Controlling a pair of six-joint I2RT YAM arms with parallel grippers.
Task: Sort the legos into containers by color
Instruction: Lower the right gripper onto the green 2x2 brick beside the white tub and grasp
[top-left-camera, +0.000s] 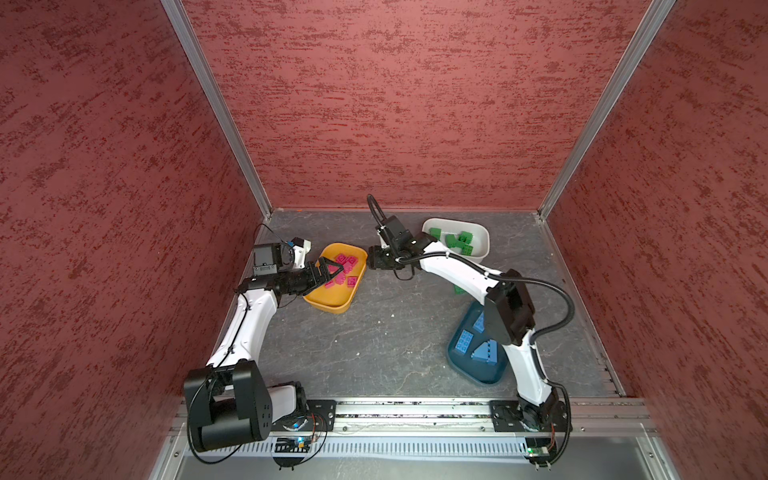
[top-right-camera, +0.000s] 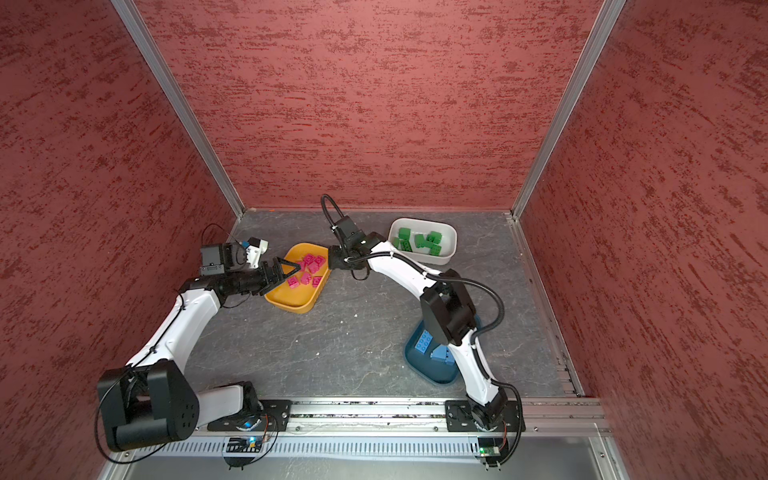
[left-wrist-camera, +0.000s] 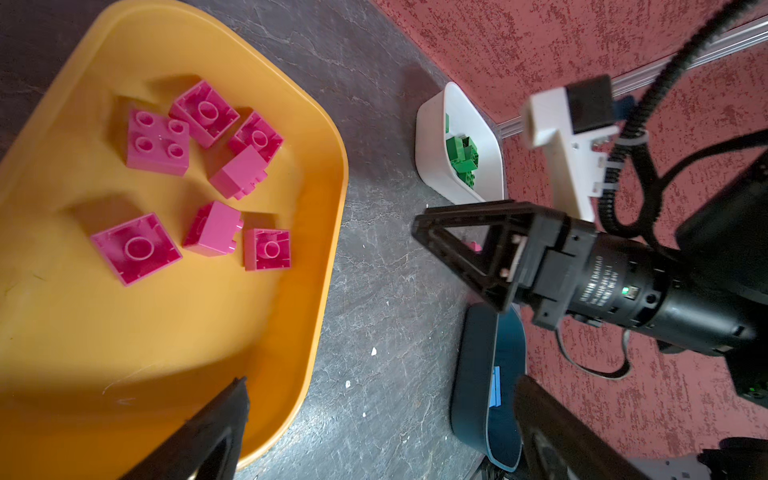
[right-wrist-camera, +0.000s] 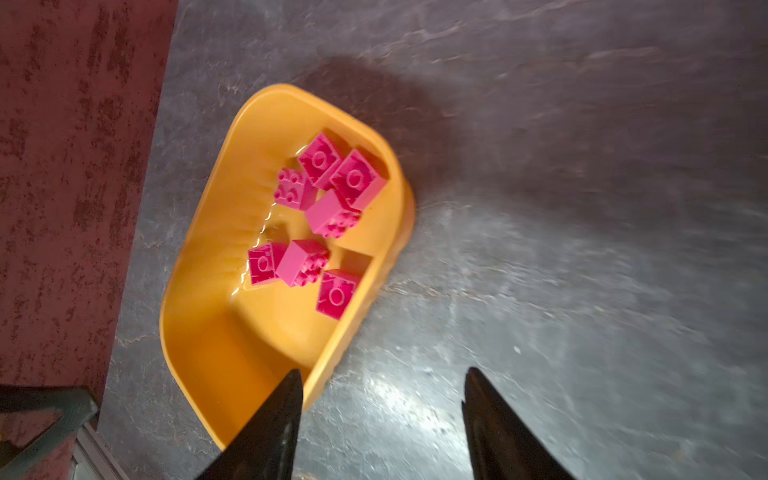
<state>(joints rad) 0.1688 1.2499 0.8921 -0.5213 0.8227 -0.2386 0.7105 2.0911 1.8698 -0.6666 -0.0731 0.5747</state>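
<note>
A yellow bin (right-wrist-camera: 199, 332) sits on the grey table (right-wrist-camera: 582, 249) beside a red wall (right-wrist-camera: 62, 166). Seven pink bricks (right-wrist-camera: 332, 216) are clustered in one end of it, some upside down. The right gripper (right-wrist-camera: 382, 374) has its jaws apart and empty, with one finger (right-wrist-camera: 270, 432) overlapping the bin's rim.
</note>
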